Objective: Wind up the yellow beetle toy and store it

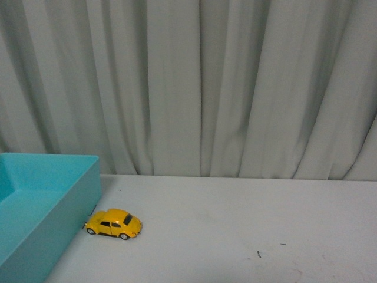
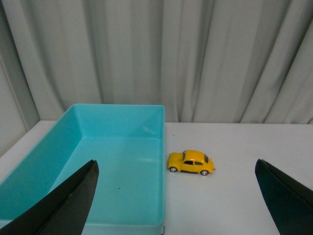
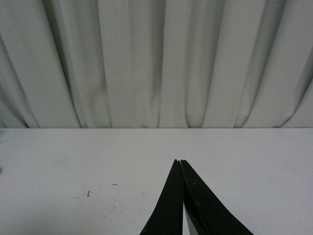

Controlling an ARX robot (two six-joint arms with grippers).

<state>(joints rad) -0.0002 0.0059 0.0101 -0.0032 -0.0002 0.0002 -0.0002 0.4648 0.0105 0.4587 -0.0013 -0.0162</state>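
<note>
**Beside the teal bin, the beetle lies ahead of the spread left fingers**

On the white worktop (image 1: 235,224), the yellow beetle toy (image 1: 114,223) stands on its wheels just beside the outer wall of the teal bin (image 1: 76,194). One end is close against that wall, though I cannot tell if they touch.

The left wrist view shows the toy (image 2: 191,162) out ahead of the left fingers (image 2: 73,196). These are spread wide, and the toy sits between their two lines and well apart from both. Its long axis runs crosswise to that approach, side-on to the camera. As they stand, the fingers would likely close on nose and tail, so gripping the flanks probably calls for a wrist turn.

The right fingers (image 3: 176,196) are pressed together over bare worktop, with no toy in their view. The left arm is judged the nearer.
</note>
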